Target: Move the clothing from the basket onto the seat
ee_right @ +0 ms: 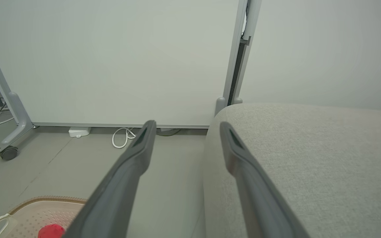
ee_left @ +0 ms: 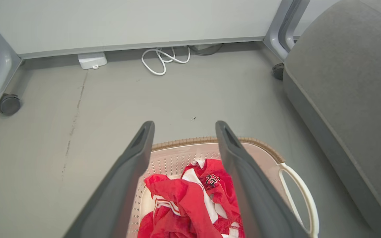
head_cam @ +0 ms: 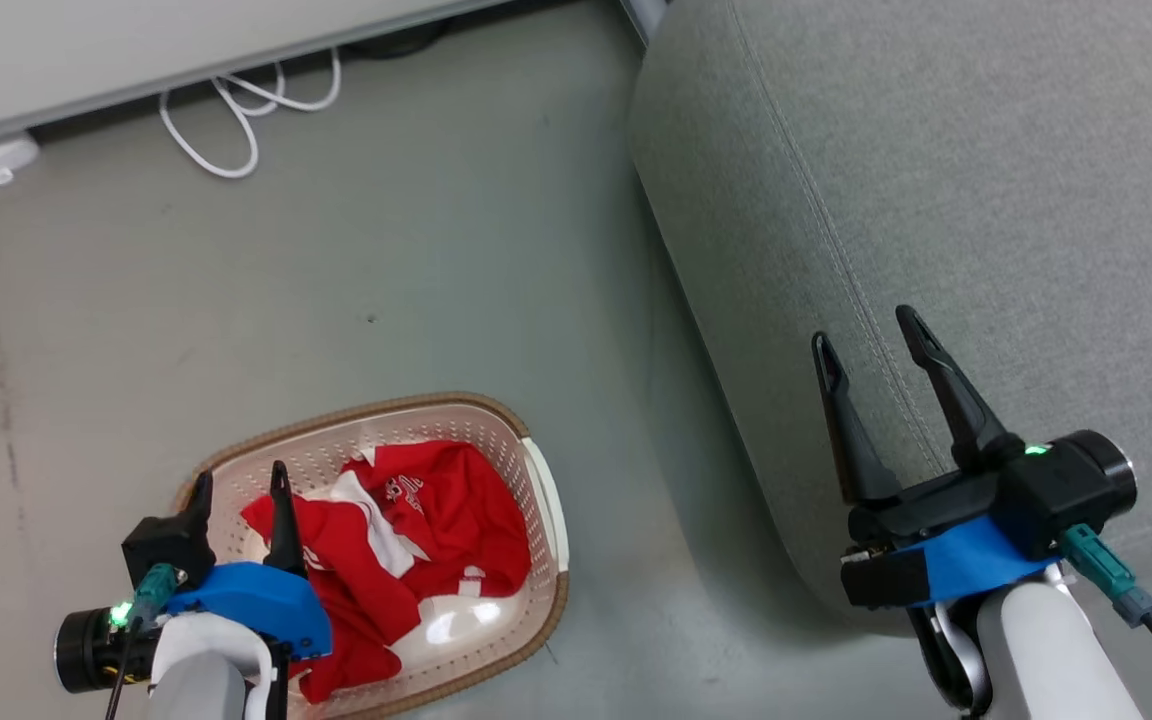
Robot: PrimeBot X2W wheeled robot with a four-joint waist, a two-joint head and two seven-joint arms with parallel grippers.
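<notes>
Red clothing heaped in the basket at 7 o'clock.
I see the heap run long from 1 to 7 o'clock. My left claw hangs over it and my right claw over the seat at 3 o'clock, both wide and empty.

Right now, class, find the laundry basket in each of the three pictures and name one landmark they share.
Head view: basket, lower left.
Left wrist view: basket, bottom centre to right.
Right wrist view: basket, bottom left corner.
Shared landmark: the looped white cable on the floor beyond the basket.
</notes>
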